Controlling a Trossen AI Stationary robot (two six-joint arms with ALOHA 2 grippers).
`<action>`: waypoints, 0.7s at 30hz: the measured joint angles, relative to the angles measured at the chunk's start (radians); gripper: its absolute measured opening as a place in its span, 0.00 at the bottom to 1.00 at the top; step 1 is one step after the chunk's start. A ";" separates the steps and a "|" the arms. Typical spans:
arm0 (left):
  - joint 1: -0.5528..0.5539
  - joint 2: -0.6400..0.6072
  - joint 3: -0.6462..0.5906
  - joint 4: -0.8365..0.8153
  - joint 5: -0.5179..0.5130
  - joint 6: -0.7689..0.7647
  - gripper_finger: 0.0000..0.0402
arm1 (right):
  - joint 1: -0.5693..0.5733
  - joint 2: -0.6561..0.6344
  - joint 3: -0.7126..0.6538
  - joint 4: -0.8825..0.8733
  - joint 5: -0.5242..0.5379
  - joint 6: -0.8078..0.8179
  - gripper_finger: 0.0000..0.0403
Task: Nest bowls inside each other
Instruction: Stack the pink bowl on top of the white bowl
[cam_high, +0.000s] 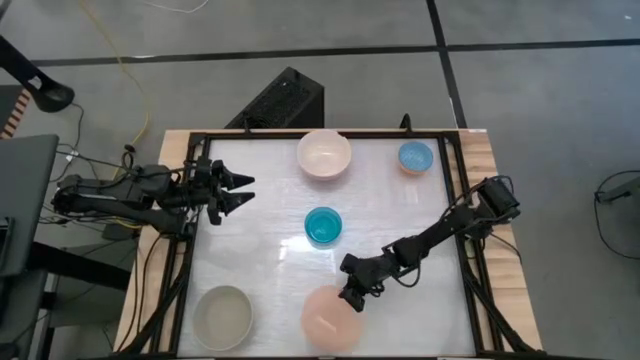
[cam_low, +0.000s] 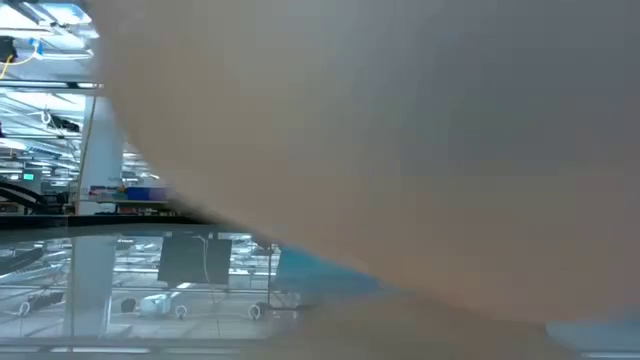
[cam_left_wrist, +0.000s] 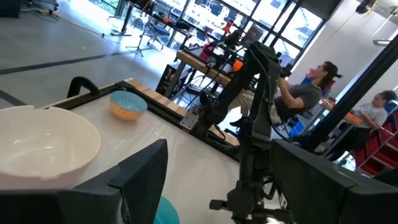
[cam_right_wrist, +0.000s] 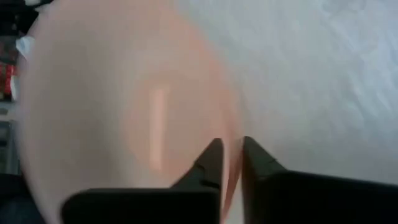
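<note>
The salmon-pink bowl (cam_high: 330, 320) sits near the table's front edge and fills most of the low view (cam_low: 380, 140). My right gripper (cam_high: 352, 298) is shut on its far right rim. The teal-blue bowl (cam_high: 323, 226) stands mid-table. The pale pink-white bowl (cam_high: 324, 154) and the light blue bowl with an orange outside (cam_high: 415, 157) stand at the far edge. The grey-beige bowl (cam_high: 223, 315) stands near left. My left gripper (cam_high: 245, 190) hangs open and level at the table's left side, holding nothing. My right gripper pinches the salmon-pink bowl's rim (cam_right_wrist: 234, 163) between its two fingers. One finger (cam_right_wrist: 211, 162) is inside the bowl and the other (cam_right_wrist: 256, 158) is outside. The fingers slant down from the table's far right. Whether the bowl is off the table I cannot tell.
A black frame (cam_high: 463, 200) borders the white table top. Bare table lies between the teal-blue bowl and the grey-beige bowl. People sit at desks beyond the table (cam_left_wrist: 311, 87). A black box (cam_high: 280, 100) stands on the floor behind the far edge.
</note>
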 joint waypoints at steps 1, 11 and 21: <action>0.000 0.000 0.000 -0.001 -0.005 0.000 0.68 | -0.007 0.000 0.000 0.020 0.000 -0.005 0.02; 0.000 0.000 0.000 -0.003 -0.020 0.000 0.68 | -0.146 -0.004 0.002 0.414 -0.006 -0.100 0.00; 0.000 -0.001 0.000 0.008 -0.063 0.046 0.68 | -0.445 -0.081 0.002 0.515 0.047 -0.266 0.00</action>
